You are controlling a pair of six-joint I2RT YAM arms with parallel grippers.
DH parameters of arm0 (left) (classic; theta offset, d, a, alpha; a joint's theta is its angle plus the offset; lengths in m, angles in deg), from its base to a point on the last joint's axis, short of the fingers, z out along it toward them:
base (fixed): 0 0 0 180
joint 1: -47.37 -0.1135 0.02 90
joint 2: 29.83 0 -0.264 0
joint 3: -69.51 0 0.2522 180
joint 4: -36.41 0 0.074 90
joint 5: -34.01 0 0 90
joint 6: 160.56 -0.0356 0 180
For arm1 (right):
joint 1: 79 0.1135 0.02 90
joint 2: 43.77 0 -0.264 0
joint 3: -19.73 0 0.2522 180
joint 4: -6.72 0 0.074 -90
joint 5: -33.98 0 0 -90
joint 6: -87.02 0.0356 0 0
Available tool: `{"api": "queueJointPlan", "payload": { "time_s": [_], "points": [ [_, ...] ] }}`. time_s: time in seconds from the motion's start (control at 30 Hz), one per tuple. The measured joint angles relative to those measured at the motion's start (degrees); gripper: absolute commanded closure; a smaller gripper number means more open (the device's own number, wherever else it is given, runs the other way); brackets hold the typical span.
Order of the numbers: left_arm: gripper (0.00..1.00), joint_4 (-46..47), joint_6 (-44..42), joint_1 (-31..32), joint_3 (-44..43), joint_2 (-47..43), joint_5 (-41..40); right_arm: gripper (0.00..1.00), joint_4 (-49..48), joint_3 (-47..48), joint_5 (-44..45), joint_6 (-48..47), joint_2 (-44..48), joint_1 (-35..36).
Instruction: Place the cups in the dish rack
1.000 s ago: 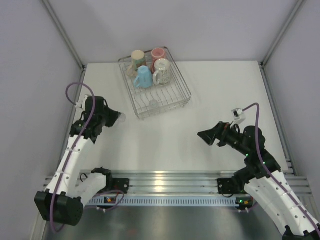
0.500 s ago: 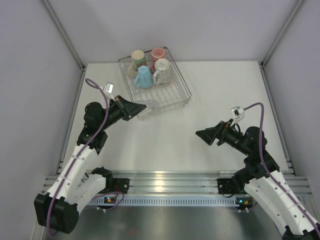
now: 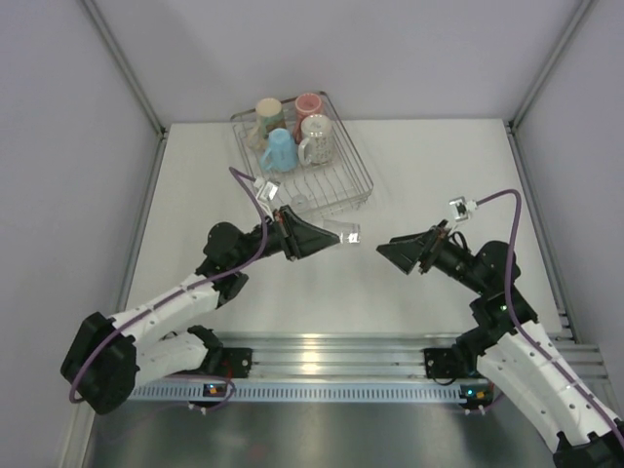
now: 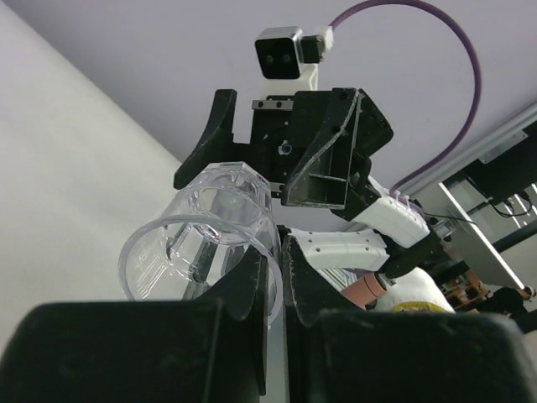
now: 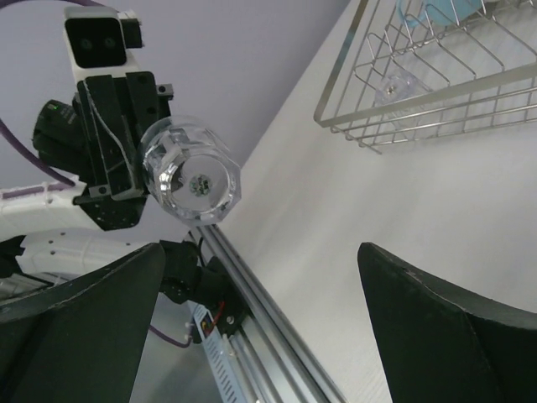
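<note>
Clear glass tumbler (image 4: 205,243) clenched by the left gripper (image 3: 336,237), held aloft in front of the dish rack (image 3: 359,185).
Its faceted base is seen from both wrists; the right gripper (image 3: 398,252) is spread wide.

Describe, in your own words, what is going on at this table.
The left gripper is shut on a clear glass tumbler, holding it on its side above the table with its base toward the open, empty right gripper. The dish rack at the far side holds four cups and another tumbler.
</note>
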Motion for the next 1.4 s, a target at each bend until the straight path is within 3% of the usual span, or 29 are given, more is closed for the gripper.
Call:
{"api": "queueJointPlan", "payload": {
  "time_s": [0.13, 0.33, 0.5, 0.63, 1.27, 1.4],
  "points": [
    [1.00, 12.74, 4.02, 1.53, 2.14, 4.48, 0.11, 0.01, -4.87, -0.04, -1.09, 2.29, -0.26, 0.02],
    [1.00, 20.31, 6.36, 4.28, 2.19, 9.14, 0.13, 0.08, -10.71, -0.17, -1.70, 4.22, -0.02, 0.13],
    [1.00, 22.97, 6.16, 7.30, 1.97, 9.84, -0.07, 0.16, -13.90, -0.39, -1.84, 4.83, -2.99, 1.20],
    [1.00, 23.32, 5.51, 8.98, 0.98, 11.93, -0.31, 0.30, -16.20, -0.74, -1.27, 5.73, -4.50, 3.04],
    [1.00, 24.37, 2.43, 12.98, -0.44, 14.93, -4.76, 0.38, -16.92, -2.60, 3.23, 6.03, -1.33, 8.76],
    [1.00, 24.52, 2.05, 13.03, -0.44, 14.93, -5.49, 0.44, -16.72, -3.02, 4.04, 6.23, -0.48, 8.83]
  ]
}}
